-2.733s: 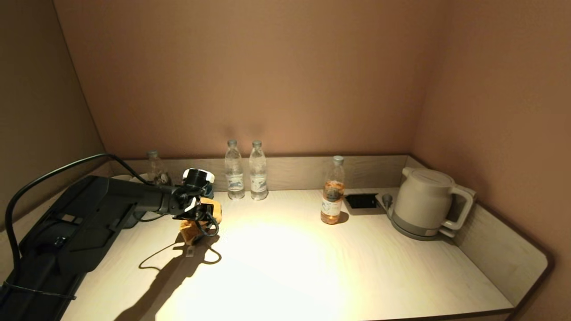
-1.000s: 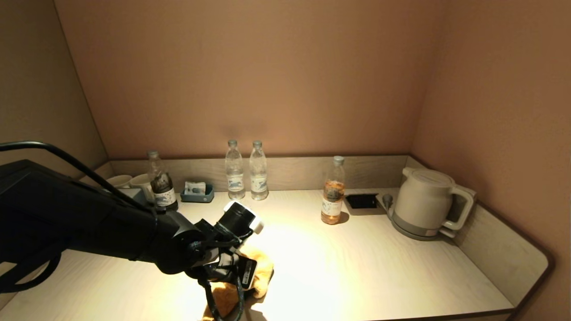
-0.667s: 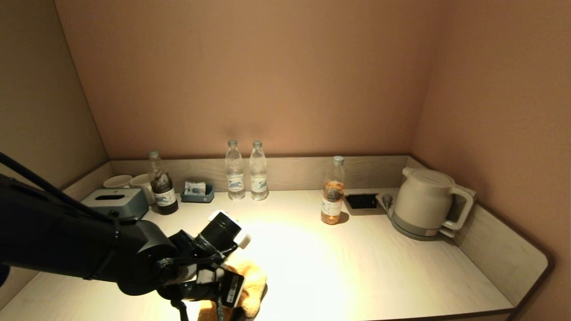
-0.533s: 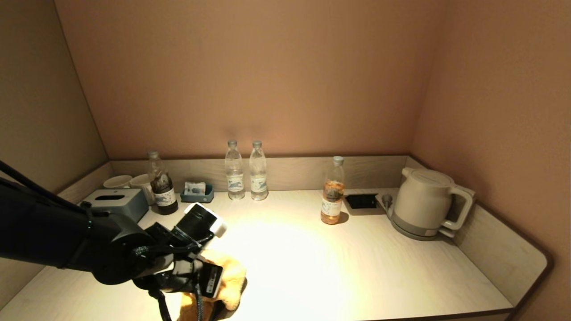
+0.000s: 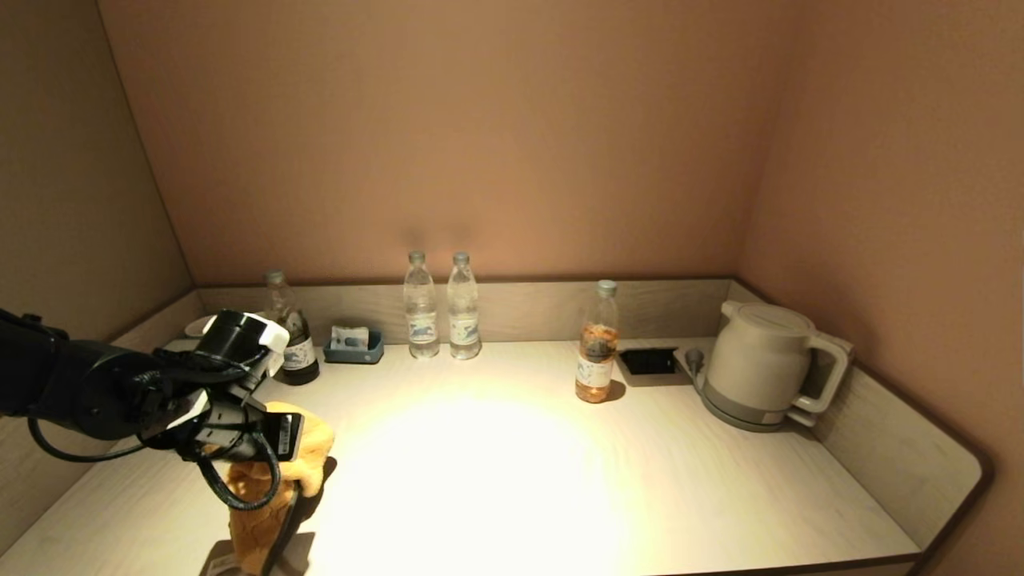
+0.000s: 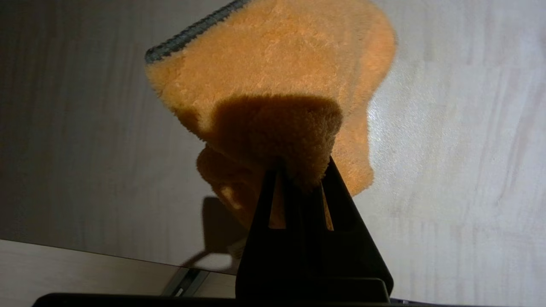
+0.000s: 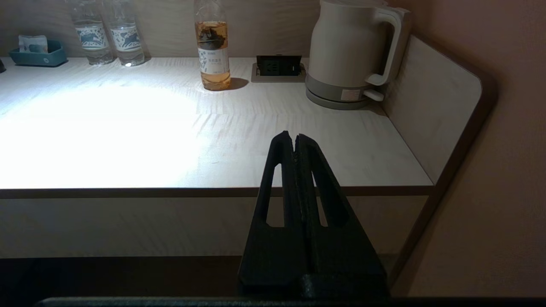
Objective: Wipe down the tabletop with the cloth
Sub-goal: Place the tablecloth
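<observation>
The left gripper (image 6: 298,170) is clenched on the orange cloth (image 6: 277,94), over the front-left part of the desk (image 5: 512,472). The cloth hangs bunched from the fingers (image 6: 266,200), with its lower end at the desk surface near the front edge; whether it presses on the surface cannot be told. Taking the amber-liquid bottle (image 5: 596,342) as landmark: the cloth (image 5: 268,480) lies well to its left and nearer the front edge. A dark bottle (image 5: 290,336) stands at the back, far left of the landmark, with a small blue tray (image 5: 354,347) just beside it. Two clear water bottles (image 5: 441,306) stand together between the tray and the landmark. To the landmark's right sit a recessed socket panel (image 5: 648,362) and a white kettle (image 5: 760,360) on its base. The right gripper (image 7: 295,138) is closed on nothing, held off the desk's front edge, below and right of the landmark.
</observation>
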